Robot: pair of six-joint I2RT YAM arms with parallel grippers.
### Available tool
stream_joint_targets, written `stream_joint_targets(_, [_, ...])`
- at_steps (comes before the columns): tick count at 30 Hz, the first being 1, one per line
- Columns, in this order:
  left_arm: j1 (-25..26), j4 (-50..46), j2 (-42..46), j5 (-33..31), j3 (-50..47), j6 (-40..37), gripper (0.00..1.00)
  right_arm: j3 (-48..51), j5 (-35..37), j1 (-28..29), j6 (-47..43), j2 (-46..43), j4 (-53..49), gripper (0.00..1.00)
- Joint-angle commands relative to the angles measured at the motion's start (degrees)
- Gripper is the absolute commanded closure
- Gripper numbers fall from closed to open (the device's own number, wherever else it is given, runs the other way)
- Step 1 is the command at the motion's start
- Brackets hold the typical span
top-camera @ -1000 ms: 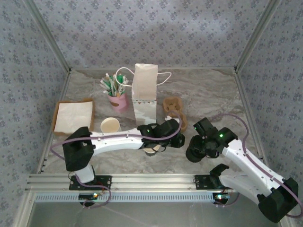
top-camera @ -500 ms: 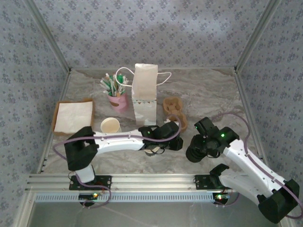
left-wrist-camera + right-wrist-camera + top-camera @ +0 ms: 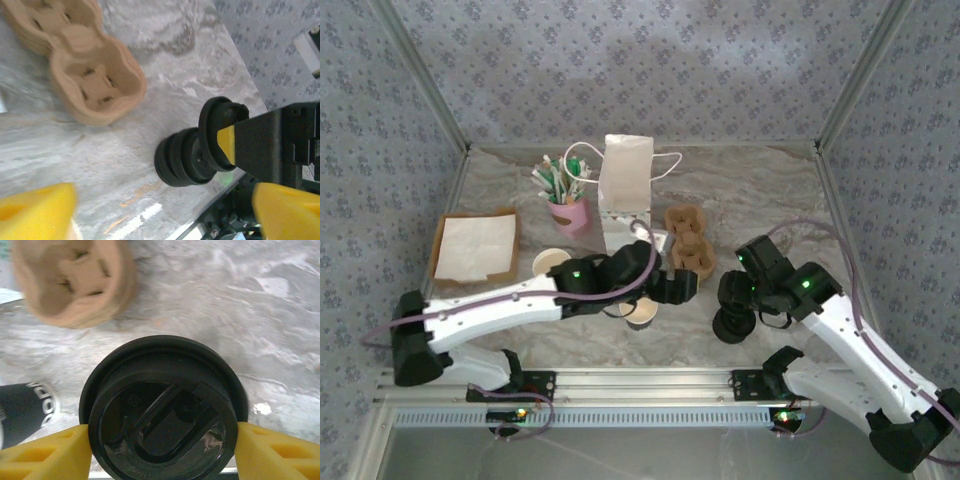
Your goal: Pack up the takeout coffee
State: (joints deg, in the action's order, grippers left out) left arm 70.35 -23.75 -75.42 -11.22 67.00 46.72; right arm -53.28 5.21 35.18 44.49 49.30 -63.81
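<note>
Just beside the brown pulp cup carrier (image 3: 687,245), on its near-left side, we see the takeout cup (image 3: 642,312). It is small and black, cream inside, and it stands upright and uncovered on the marble table (image 3: 770,200). The left arm reaches in over it from the carrier's left. From above we cannot tell whether any part of that arm touches the cup.

In the left wrist view, the left gripper (image 3: 160,212) is released. Its two yellow fingertips (image 3: 37,210) sit far apart at the bottom corners, with only bare table visible between them.

To the carrier's near right, we find the right gripper (image 3: 163,450) clenched on the cup's round black lid (image 3: 160,407). One yellow pad presses on each side of the rim. The left wrist view shows this lid turned on edge, just above and beside a stack of black lids (image 3: 181,157). That stack stands on the table, apart from the carrier.

Behind the carrier and to its left stands a white paper bag (image 3: 625,195), upright, with its handles loose. Further left of the carrier, past the bag, we see a pink cup (image 3: 570,212) of green-and-white sticks. Nearer than that pink cup is a set of nested cups (image 3: 552,263).
</note>
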Motion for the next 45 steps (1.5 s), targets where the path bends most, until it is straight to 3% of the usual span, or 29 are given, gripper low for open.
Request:
stream_joint_targets(1, [0.58,-8.77,6.86,-8.88,0.72,-2.90,0.01,-3.79,-2.95,2.27,-4.04,0.75,3.02,0.28])
stream_joint_targets(8, [-0.36,-18.79,18.98,-19.13,-3.67,0.15,0.00,-8.75,-4.67,11.02,-6.53,7.94,6.62,0.29])
stream_joint_targets(23, [-1.49,-24.92,31.66,-21.56,-10.99,4.96,0.01,-20.93,-3.07,26.42,-13.44,27.97,7.37,0.28])
stream_joint_targets(45, [-1.57,-25.12,34.26,-23.10,-13.37,5.79,0.01,-28.81,-0.45,29.59,-16.61,41.42,3.45,0.27])
